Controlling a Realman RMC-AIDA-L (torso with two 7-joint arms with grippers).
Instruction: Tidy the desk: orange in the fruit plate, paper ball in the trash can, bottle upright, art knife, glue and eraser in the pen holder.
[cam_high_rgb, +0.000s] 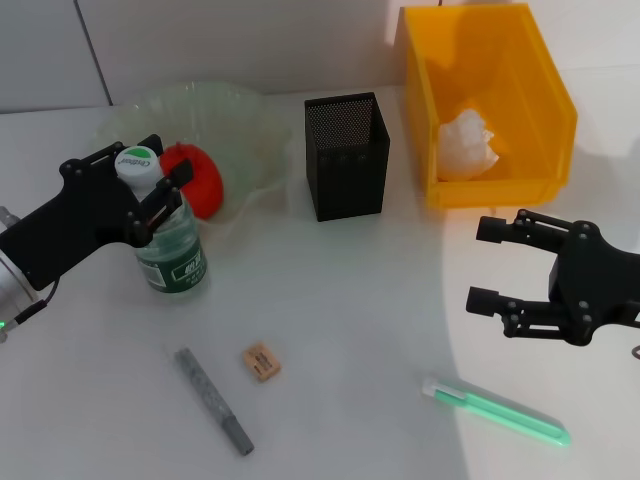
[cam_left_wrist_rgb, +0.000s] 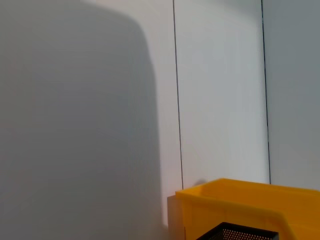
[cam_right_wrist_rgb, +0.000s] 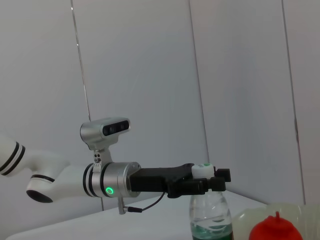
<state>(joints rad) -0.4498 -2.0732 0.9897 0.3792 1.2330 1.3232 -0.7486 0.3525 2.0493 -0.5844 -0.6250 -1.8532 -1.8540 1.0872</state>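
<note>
One clear bottle (cam_high_rgb: 170, 240), upright, green label

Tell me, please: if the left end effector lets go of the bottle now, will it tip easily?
Probably yes with a nudge. The bottle stands upright, tall and narrow on the table, held near its cap by the left end effector. It seems only partly filled in the right wrist view, so probably light; the clear plastic may flex.

White desk (cam_high_rgb: 340, 300), pale panelled wall (cam_right_wrist_rgb: 150, 75) w/ dark vertical seams behind.
</note>
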